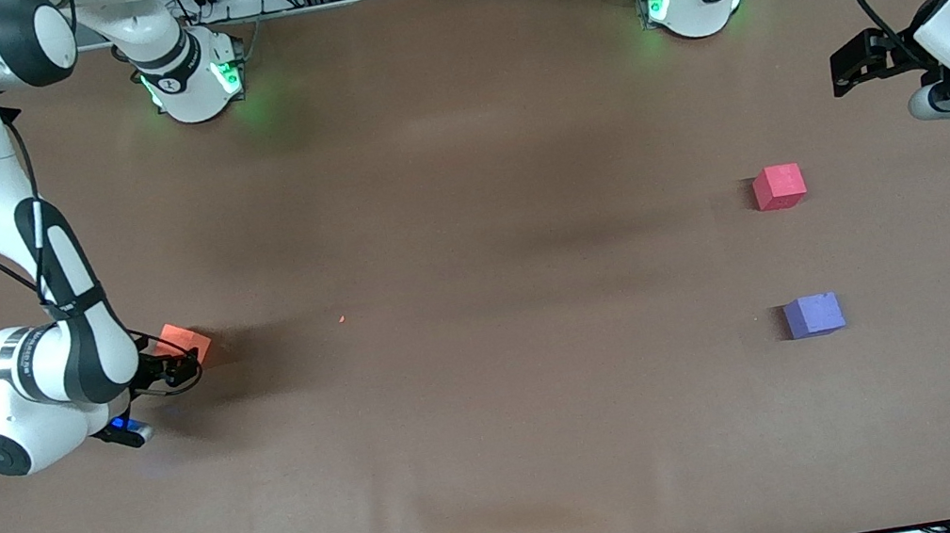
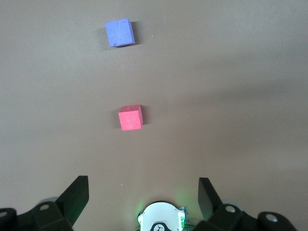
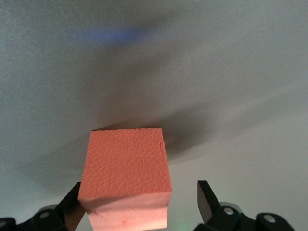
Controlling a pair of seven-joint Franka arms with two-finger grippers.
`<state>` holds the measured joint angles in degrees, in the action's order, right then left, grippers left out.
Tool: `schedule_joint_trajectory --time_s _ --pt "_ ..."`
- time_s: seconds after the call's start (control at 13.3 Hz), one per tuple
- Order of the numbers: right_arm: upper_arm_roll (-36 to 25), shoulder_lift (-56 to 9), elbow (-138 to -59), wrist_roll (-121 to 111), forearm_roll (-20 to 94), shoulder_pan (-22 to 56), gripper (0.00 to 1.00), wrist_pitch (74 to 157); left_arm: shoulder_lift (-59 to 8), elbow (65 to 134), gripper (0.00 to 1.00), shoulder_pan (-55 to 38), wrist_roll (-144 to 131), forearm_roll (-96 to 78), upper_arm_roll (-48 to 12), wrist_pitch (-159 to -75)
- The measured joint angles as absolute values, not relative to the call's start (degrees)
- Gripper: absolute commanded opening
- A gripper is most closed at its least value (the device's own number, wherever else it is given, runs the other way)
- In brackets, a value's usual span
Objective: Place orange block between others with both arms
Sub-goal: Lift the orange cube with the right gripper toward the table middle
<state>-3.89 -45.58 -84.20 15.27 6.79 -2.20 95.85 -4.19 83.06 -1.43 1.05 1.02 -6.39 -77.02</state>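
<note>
On the brown table cover [image 1: 448, 214], which spans the whole work area with a slight wrinkle at the edge nearest the front camera, three small cubes lie in plain sight. Along the top of the front view, aluminium framing, cables and a heap of orange items border the table, and the two arm bases glow green there.

The orange block [image 1: 184, 342] rests on the cover at the right arm's end of the table, well apart from the red cube [image 1: 779, 187]. It is a cube with no long axis. In the front view its edges sit turned at an angle to the table edge, one corner pointing toward the table centre. The right wrist view shows its pebbled top face and one lighter side face [image 3: 126, 177].

The right gripper [image 1: 167, 365] is low at the orange block, its fingers spread wide with the block between them. One finger [image 3: 206, 198] stands clear of the block; contact at the second finger cannot be determined.

The red cube lies toward the left arm's end of the table. The purple cube [image 1: 813, 315] lies nearer to the front camera than the red cube, with open cover between them.

The left gripper [image 1: 857, 63] waits in the air, above the cover near the red cube, fingers [image 2: 77, 195] spread and holding nothing.
</note>
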Motion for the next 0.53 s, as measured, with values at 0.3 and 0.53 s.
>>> schedule_joint_trajectory --time_s 0.3,0.53 --pt "-3.89 -45.64 -84.19 15.32 7.36 -2.21 0.62 95.86 -4.78 83.07 1.0 -1.42 1.05 1.02 -6.38 -77.02" --pt "-3.9 -45.64 -84.06 15.36 9.79 -2.25 0.55 95.89 -4.97 83.07 1.0 -1.42 1.05 1.02 -6.38 -77.02"
